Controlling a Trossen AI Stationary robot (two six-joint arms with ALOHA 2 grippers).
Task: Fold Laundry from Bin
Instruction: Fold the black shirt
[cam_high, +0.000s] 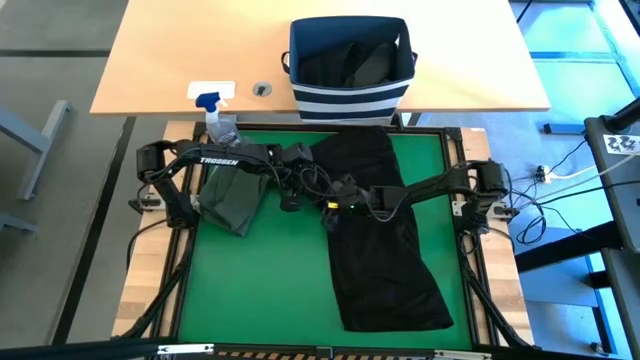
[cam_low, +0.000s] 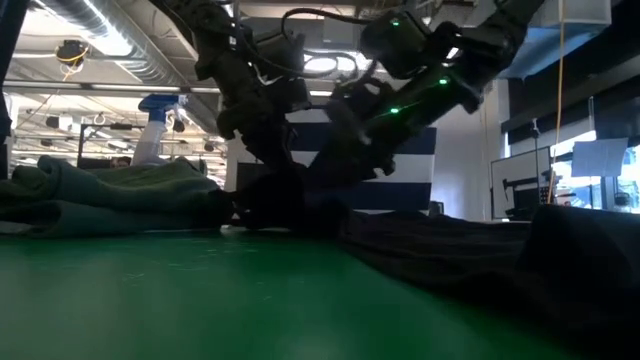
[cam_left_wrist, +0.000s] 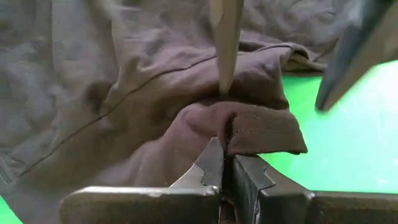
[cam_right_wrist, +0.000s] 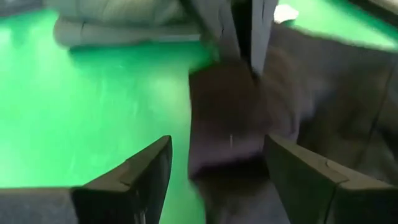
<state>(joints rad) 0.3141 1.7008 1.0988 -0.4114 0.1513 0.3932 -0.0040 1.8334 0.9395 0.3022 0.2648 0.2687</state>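
**Left claw pinches black garment's edge**

Across the centre-right of the green mat (cam_high: 270, 290) lies the black garment (cam_high: 385, 250). The left claw (cam_left_wrist: 225, 163), fingers closed, grips a folded corner of it at mid-frame. The right claw (cam_right_wrist: 214, 165) hangs partly open around that fold, closing. An olive garment (cam_high: 228, 200) sits folded centre-left. At upper centre, on the tabletop (cam_high: 180, 50), stands the bin (cam_high: 350, 98), dark cloth inside.

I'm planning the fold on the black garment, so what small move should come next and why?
Probably close the right gripper on the black garment's edge: its jaws stand open around that fold, while the left gripper is already shut on the same corner, so both could then lift it.
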